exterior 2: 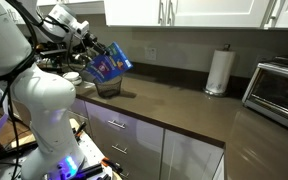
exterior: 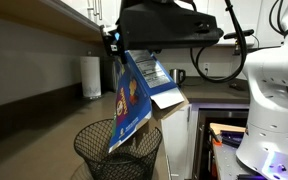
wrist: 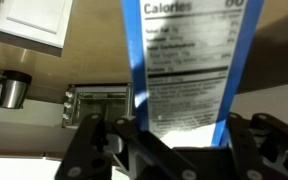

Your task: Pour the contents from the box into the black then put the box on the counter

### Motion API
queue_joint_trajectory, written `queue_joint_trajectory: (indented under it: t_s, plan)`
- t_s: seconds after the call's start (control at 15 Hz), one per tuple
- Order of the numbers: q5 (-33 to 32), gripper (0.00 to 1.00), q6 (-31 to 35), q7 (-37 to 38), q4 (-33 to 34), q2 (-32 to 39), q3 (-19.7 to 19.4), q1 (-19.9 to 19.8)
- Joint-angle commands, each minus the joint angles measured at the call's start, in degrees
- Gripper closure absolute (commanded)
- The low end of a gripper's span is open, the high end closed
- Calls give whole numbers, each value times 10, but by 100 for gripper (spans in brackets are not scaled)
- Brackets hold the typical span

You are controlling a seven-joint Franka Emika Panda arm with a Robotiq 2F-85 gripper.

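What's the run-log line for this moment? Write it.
gripper: shut on box | box: tilted over black bin | contents: not visible | counter: box not placed

The box (exterior: 131, 100) is tall, flat and blue, with a yellow-red picture on its broad face and a nutrition panel on its narrow side in the wrist view (wrist: 180, 70). It hangs clear of the counter (exterior 2: 184, 110), steeply tilted, with a brown flap open, and its lower end reaches into the mouth of the wastebasket (exterior: 96, 150). The wastebasket is round, black wire mesh, upright on the long dark counter, and both exterior views show it directly beneath the box (exterior 2: 109, 63).
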Motion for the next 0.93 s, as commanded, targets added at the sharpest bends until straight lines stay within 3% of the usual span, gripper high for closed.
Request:
queue_joint_trajectory:
  t_s: [0.0, 0.07, 0.33, 0.6, 0.87]
  plan:
    - [-33, 52, -12, 20, 6, 5, 2, 4]
    - [-37, 59, -11, 20, 4, 4, 1, 5]
    - [-45, 58, -14, 25, 4, 5, 5, 9]
    - [-52, 66, -16, 39, 0, 4, 19, 14]
    - [-62, 65, -22, 56, -2, 2, 37, 19]
